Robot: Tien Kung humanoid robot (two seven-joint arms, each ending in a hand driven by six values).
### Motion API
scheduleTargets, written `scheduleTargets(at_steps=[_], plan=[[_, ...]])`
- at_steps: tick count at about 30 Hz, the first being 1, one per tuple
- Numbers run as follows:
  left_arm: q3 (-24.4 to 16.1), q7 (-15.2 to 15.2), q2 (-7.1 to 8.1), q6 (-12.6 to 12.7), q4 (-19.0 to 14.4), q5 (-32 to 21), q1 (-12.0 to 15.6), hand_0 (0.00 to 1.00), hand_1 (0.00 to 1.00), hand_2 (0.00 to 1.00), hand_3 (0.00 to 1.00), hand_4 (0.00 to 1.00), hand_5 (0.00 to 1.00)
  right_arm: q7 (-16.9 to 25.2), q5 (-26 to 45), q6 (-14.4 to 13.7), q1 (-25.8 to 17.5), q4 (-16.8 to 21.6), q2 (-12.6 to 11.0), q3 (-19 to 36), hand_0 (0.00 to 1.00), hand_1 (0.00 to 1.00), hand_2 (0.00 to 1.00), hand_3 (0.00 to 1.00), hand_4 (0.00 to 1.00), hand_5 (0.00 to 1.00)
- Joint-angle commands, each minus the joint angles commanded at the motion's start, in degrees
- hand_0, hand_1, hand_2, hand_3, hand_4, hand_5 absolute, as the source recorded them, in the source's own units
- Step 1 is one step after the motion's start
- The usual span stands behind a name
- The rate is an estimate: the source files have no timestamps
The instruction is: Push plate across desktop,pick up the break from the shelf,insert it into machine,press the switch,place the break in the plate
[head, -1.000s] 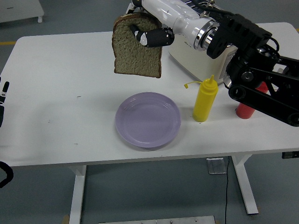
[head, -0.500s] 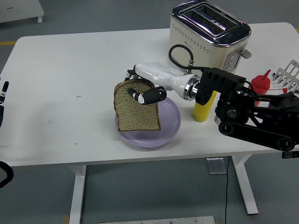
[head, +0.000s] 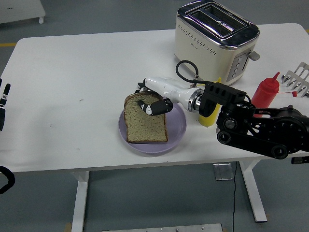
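Judging by how things lie, we are at the final step: our right hand [head: 153, 103] pinches the top of the bread slice [head: 146, 123], which is still tilted over the purple plate [head: 177, 129], so lowering it and letting go remain, the toaster [head: 216, 39] standing empty behind.

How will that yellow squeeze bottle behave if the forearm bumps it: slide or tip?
Probably tip. The yellow bottle stands upright, tall and narrow, right behind the right arm's wrist, so a knock high up would likely topple it. Its round body suggests it would then roll, perhaps toward the purple plate. It looks like soft plastic, likely light; contents cannot be seen.
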Motion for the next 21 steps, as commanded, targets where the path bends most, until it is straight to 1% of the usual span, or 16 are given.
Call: scheduleTargets(at_steps=[2,3,8,9,14,15,21], plan=[[0.03,-0.01,0.00,0.01,-0.01,-0.01,0.04,0.824,0.857,0.924,0.807,0.631,0.998,0.16,-0.35,-0.25,-0.16,-0.82,0.21,0.01,0.318,0.373,0.431,0.498,0.262,0.143],[0.03,-0.01,0.00,0.02,-0.01,-0.01,0.07,0.825,0.857,0.924,0.807,0.631,0.998,0.23,-0.40,-0.33,-0.21,-1.17,0.29,0.04,0.329,0.406,0.456,0.507,0.266,0.135],[0.15,-0.04,0.01,0.03,-0.09,-0.07,0.07,0.825,0.857,0.924,0.807,0.631,0.998,0.55,-0.90,-0.17,-0.40,-2.63,0.59,0.07,0.329,0.406,0.456,0.507,0.266,0.135],[0.21,-0.06,0.02,0.02,-0.12,-0.09,0.01,0.824,0.857,0.924,0.808,0.631,0.998,0.67,-1.17,0.00,-0.45,-2.94,0.64,0.02,0.383,0.497,0.536,0.628,0.574,0.204],[0.46,-0.12,0.04,0.00,-0.21,-0.13,-0.04,0.824,0.857,0.924,0.808,0.631,0.998,0.85,-4.02,0.49,-0.80,-4.21,0.81,0.39,0.383,0.497,0.536,0.628,0.574,0.204],[0.49,-0.17,0.04,0.02,-0.23,-0.14,0.00,0.824,0.857,0.924,0.807,0.631,0.998,0.85,-4.34,0.47,-0.86,-4.34,0.81,0.52,0.491,0.599,0.622,0.744,0.642,0.253],[0.67,-0.52,0.08,0.16,-0.31,-0.23,0.15,0.824,0.857,0.924,0.807,0.631,0.998,0.67,-5.28,0.28,-1.11,-4.74,0.68,1.19,0.491,0.599,0.622,0.744,0.642,0.253]])
